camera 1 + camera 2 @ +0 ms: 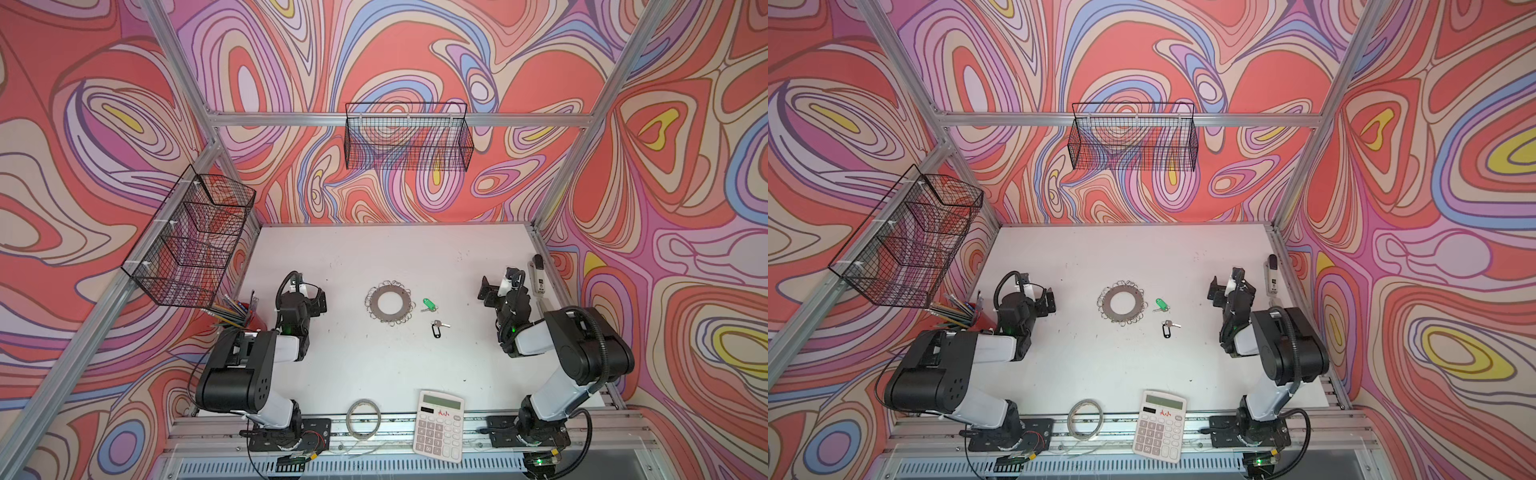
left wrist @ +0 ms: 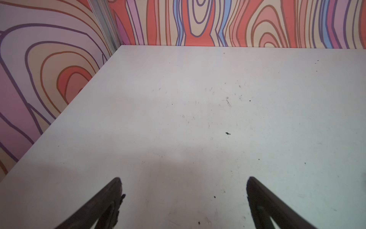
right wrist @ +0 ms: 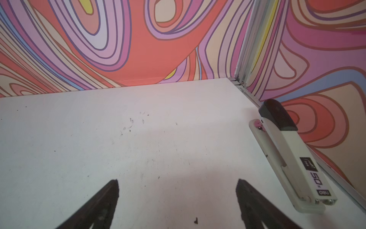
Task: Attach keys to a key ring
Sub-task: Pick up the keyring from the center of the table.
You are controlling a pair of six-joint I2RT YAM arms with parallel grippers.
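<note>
Inspecting, we find the key ring (image 1: 390, 304) lying between the left gripper (image 2: 184, 179) and right gripper (image 3: 177, 180). The green-tagged key (image 1: 429, 304) and black-tagged key (image 1: 436, 329) lie nearer the right. Both grippers are released and empty.

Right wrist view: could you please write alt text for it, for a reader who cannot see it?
The right gripper hangs open over a scuffed white table, holding nothing. A white stapler with a black tip lies along the table's edge, below a swirling red, pink and purple wall.
</note>
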